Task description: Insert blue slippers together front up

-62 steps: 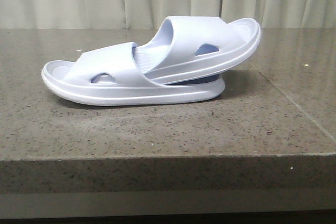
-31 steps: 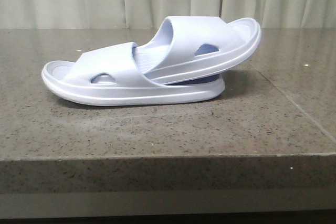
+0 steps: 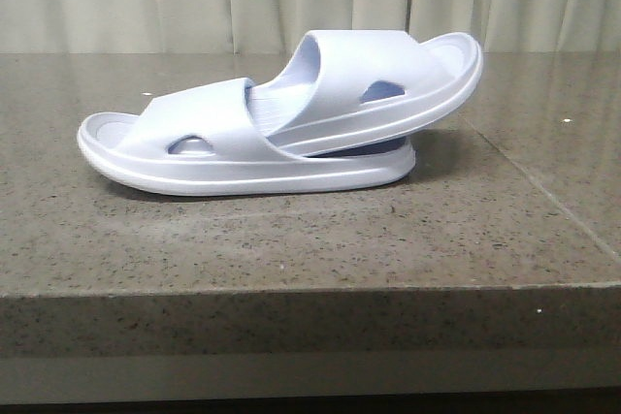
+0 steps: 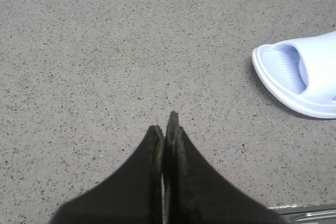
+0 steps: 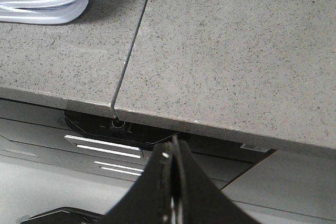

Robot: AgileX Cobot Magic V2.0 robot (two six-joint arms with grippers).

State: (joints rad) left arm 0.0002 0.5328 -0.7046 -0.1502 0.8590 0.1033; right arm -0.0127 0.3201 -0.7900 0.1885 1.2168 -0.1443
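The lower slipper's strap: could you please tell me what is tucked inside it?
The heel of the upper slipper is pushed under the lower slipper's strap, its toe raised toward the right. How far its heel reaches is covered by the strap.

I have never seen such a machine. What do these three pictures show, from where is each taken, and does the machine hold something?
It is a robot with two arms. The front picture looks forward over a grey speckled stone table. On it lie two pale lavender-blue foam slippers, the upper slipper pushed under the strap of the lower slipper. The other two pictures come from cameras on the wrists. The left gripper, black, hangs over bare table near a slipper's end; the right gripper is beyond the table's edge. Both pairs of jaws are closed and hold nothing.
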